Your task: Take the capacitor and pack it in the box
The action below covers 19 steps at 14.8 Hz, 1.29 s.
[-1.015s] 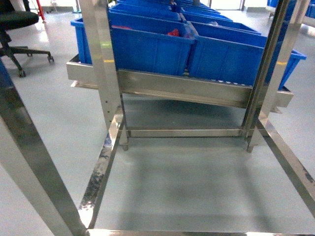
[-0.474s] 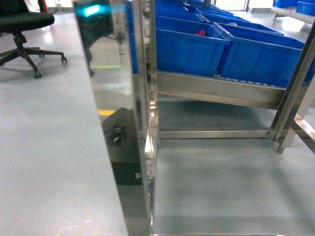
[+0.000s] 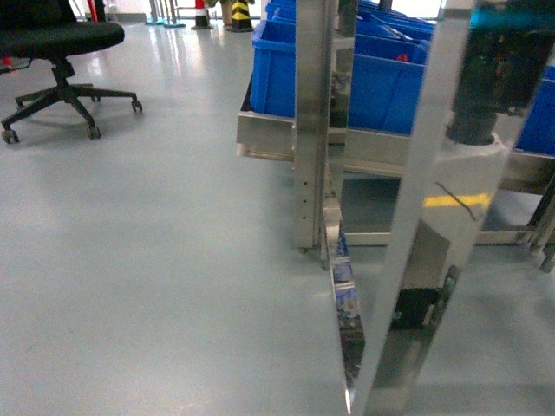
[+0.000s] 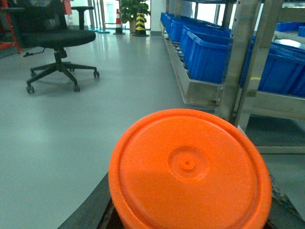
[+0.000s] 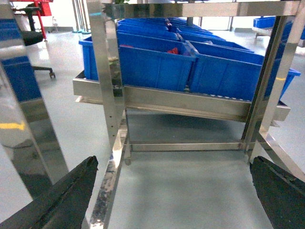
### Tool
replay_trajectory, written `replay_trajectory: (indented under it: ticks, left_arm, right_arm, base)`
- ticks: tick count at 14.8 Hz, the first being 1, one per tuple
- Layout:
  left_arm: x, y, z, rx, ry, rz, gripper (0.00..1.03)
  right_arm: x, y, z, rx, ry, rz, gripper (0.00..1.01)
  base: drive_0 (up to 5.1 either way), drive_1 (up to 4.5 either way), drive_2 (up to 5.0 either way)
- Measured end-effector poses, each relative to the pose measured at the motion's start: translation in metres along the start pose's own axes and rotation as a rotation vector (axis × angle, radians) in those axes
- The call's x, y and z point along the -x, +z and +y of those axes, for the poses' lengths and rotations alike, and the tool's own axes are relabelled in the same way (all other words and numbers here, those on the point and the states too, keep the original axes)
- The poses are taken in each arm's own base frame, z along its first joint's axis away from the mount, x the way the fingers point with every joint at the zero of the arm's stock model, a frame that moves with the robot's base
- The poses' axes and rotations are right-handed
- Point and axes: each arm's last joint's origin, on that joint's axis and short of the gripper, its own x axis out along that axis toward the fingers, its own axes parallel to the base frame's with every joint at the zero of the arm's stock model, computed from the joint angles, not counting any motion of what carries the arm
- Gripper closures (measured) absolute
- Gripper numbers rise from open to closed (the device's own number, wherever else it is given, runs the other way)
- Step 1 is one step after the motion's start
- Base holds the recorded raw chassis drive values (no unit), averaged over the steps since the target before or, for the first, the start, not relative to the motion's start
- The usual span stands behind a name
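Observation:
The capacitor (image 4: 189, 169) fills the lower half of the left wrist view, seen end-on as a round bright orange face with a small centre dimple. My left gripper (image 4: 190, 217) is shut on it; only dark bits of its fingers (image 4: 97, 205) show beside the orange body. In the right wrist view my right gripper (image 5: 174, 200) stands open, its two dark fingertips (image 5: 64, 198) far apart over bare grey floor inside a steel rack. Neither gripper appears in the head view. The box is out of view.
A stainless steel rack (image 3: 314, 130) with shiny uprights (image 3: 425, 217) stands in front of rows of blue bins (image 3: 381, 74) (image 5: 152, 62). A black office chair (image 3: 65, 52) stands on the grey floor at the far left. A striped cone (image 4: 140, 21) is at the back.
The head view has swung left: the rack and blue bins slid to the right of the frame, and open floor with the office chair now fills the left.

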Motion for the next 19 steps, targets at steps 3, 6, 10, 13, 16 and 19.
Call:
replay_trajectory:
  ticks: [3,6,10,13,16,19]
  left_arm:
    - [0.0,0.0001,0.0,0.0,0.0,-0.001,0.59]
    - [0.0,0.0001,0.0,0.0,0.0,-0.001,0.59]
    - [0.0,0.0001,0.0,0.0,0.0,-0.001,0.59]
    - [0.0,-0.0001,0.0,0.0,0.0,0.001,0.59]
    - [0.0,0.0001,0.0,0.0,0.0,-0.001,0.59]
    - [0.0,0.0001,0.0,0.0,0.0,-0.002,0.59]
  right_arm:
    - [0.0,-0.0001,0.0,0.0,0.0,0.002,0.03]
    - [0.0,-0.0007,0.0,0.0,0.0,0.007,0.03]
    - [0.0,-0.0001,0.0,0.0,0.0,0.002,0.03]
    - [0.0,-0.0003,0.0,0.0,0.0,0.003,0.03]
    - [0.0,-0.0001,0.0,0.0,0.0,0.001,0.03]
    - [0.0,0.0,0.0,0.0,0.0,0.0,0.03]
  base:
    - [-4.9,2.57,2.6]
    - [-4.9,2.57,2.6]
    - [-4.9,2.57,2.6]
    - [-4.9,2.55,2.5]
    - [-4.9,2.54,2.5]
    - [-5.0,2.42,2.4]
